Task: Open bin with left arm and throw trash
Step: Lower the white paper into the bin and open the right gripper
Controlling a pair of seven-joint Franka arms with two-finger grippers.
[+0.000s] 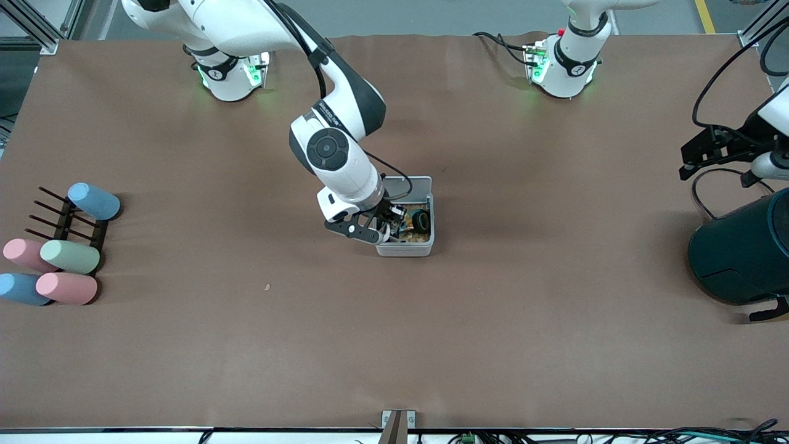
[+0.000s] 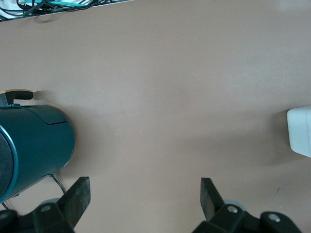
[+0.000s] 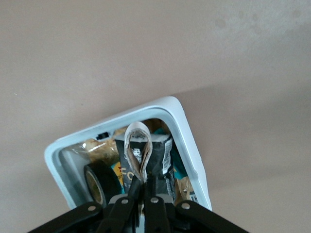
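My right gripper (image 3: 141,187) over open bin (image 1: 425,185), fingers pinching folded whitish-brown strip (image 3: 146,155); tape roll (image 1: 421,220) inside. My left gripper (image 2: 146,196) waits by teal barrel (image 2: 34,145), fingers spread.

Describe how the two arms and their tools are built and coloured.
Both arms are glossy white with black joint bands and green lights at the bases. The right arm has a round black cap and a black cable along it. The right tool and left tool have black linkage fingers with silver pivots.
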